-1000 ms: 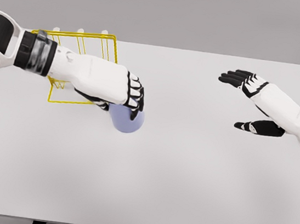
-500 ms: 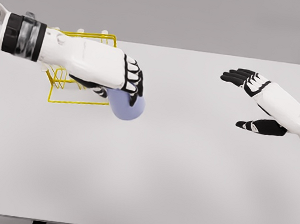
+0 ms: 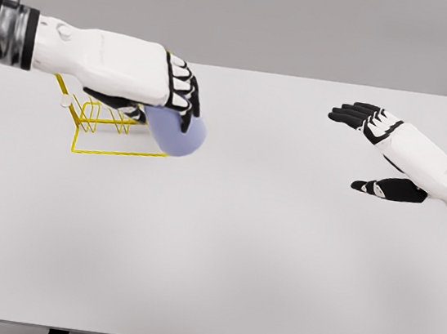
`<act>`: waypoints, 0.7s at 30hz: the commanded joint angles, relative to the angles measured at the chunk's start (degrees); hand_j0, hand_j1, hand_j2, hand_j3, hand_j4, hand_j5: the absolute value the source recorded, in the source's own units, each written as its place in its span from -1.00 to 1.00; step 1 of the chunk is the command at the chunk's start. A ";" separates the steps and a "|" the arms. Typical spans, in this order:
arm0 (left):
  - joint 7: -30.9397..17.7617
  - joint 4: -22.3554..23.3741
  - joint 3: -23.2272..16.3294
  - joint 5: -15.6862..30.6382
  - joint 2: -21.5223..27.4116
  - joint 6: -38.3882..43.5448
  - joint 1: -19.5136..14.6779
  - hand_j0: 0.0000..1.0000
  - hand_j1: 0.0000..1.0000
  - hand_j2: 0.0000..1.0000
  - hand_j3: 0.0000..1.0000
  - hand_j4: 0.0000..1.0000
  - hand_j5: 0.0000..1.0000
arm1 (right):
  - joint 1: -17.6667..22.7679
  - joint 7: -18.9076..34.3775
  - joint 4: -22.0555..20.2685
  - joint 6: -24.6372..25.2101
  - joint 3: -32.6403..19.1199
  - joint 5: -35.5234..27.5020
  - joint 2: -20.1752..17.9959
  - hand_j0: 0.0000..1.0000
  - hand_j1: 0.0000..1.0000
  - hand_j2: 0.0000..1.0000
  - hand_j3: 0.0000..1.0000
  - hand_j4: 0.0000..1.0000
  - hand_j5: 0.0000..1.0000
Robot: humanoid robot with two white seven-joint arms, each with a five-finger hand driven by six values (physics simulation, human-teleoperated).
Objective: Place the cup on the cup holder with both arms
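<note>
Left hand (image 3: 148, 83) comes in from the left edge of the head view, white shell with black finger segments, forearm roughly level, knuckles pointing right; its fingers (image 3: 182, 92) are curled down over the top of the pale lavender-blue rounded cup (image 3: 174, 134), so it is gripping the cup; the cup hangs under the hand, tipped onto its side, lifted off the surface, only its lower rounded part visible below the fingers, rim and opening not visible; cup sits over the far left part of the flat white table (image 3: 246, 244), near the far edge, just right of the yellow wire cup holder (image 3: 97, 122); in the picture the cup overlaps the holder's right end, cannot tell whether it touches the wire; holder stands on the surface near the far left corner, a rectangular wire base frame with upright loops rising from it, its upper part hidden behind the left hand and forearm; a small white knob shows on one wire tip at the holder's left side; right hand (image 3: 383, 147) comes in from the right edge, over the far right part of the surface, well apart from cup and holder; its palm faces left, four fingers (image 3: 354, 114) stretched out straight and close together pointing left, thumb splayed out below them; it holds nothing; cannot tell whether the right hand touches the surface; two dark table legs show at the near edge; plain grey wall behind.
</note>
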 commanded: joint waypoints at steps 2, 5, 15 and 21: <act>-0.01 1.46 0.17 0.20 0.14 0.14 0.09 0.01 0.01 0.01 0.01 0.01 0.01 | 0.00 -0.03 -0.03 0.17 -0.01 -0.44 -0.06 1.00 1.00 1.00 1.00 1.00 1.00; -0.01 2.34 0.26 0.20 0.14 0.14 0.00 0.01 0.01 0.01 0.01 0.01 0.01 | 0.00 -0.03 -0.03 0.17 -0.01 -0.44 -0.06 1.00 1.00 1.00 1.00 1.00 1.00; -0.01 3.92 0.87 0.11 0.84 0.14 0.00 0.01 0.01 0.01 0.01 0.01 0.01 | 0.00 -0.03 -0.03 0.17 -0.01 -0.44 0.03 1.00 1.00 1.00 1.00 1.00 1.00; -0.01 6.38 0.87 0.20 1.28 0.14 0.09 0.01 0.01 0.01 0.01 0.01 0.01 | 0.00 -0.03 -0.03 0.17 -0.01 -0.44 0.03 1.00 1.00 1.00 1.00 1.00 1.00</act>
